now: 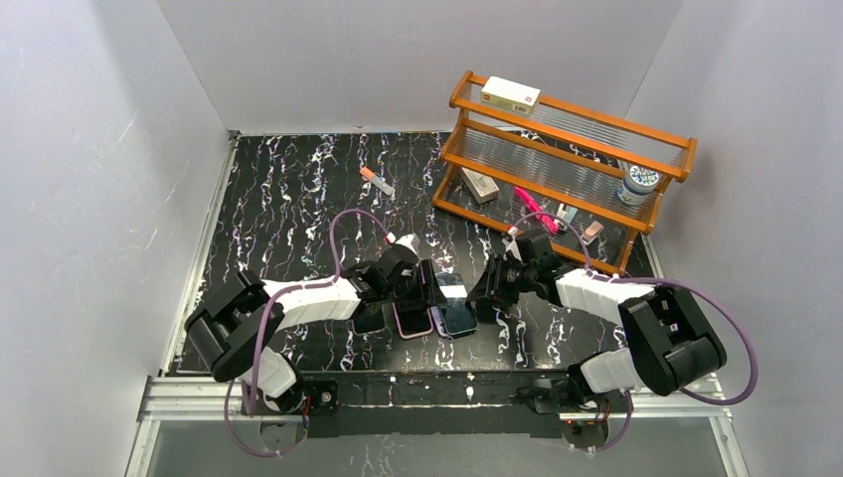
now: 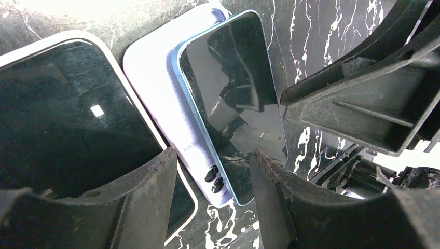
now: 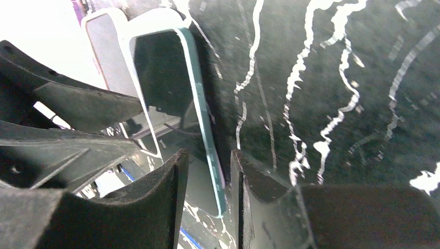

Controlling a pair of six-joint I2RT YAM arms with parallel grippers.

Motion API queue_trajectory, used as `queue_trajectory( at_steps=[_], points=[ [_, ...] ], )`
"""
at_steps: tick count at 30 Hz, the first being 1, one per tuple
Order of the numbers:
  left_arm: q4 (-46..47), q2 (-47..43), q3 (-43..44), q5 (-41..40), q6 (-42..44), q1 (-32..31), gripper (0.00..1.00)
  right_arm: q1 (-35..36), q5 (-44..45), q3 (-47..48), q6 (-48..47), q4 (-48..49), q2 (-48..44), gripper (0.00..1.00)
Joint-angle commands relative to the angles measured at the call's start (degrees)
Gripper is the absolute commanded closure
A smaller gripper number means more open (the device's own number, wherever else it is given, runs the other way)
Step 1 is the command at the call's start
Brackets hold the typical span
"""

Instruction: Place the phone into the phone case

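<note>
the blue-rimmed phone [image 2: 233,104] lies screen up on the lavender phone case [image 2: 155,78], but it is not seated. it is skewed across the case and slid off toward the right arm's side. a broad strip of the case shows bare along the side facing the left arm, and the phone's far end swings out past the case's far corner. the long axes of the two nearly match but fan apart toward that far end.

the left gripper [image 2: 212,207] is about half open, with one finger on each side of the case's near end. only a corner of the phone's near end sits in the gap between them, and neither pad clearly touches anything. the right gripper [image 3: 207,207] is narrow, and the phone's overhanging long edge, the one turned away from the case, runs straight into its slot. i cannot tell whether the pads are actually pinching that edge.

the right arm looks better placed for the next move. it is on the side the phone has strayed to, so the phone probably needs to go sideways, back across the case, with its far end turned inward until the rims line up. a second, pink-rimmed phone [image 2: 67,119] lies just beside the case on its other side, so the case has little room to slide that way.
</note>
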Motion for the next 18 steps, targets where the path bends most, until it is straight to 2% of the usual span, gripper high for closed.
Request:
queue_trajectory(
  at_steps=[1, 18],
  points=[
    [0.85, 2.77, 2.12, -3.39, 0.96, -1.15, 0.48, -1.35, 0.43, -2.08, 1.11, 0.53, -3.10, 0.57],
    [4.02, 8.03, 5.47, -2.08, 1.17, -4.30, 0.48, -3.04, 0.88, -4.11, 3.45, -0.42, -7.62, 0.59]
  ],
)
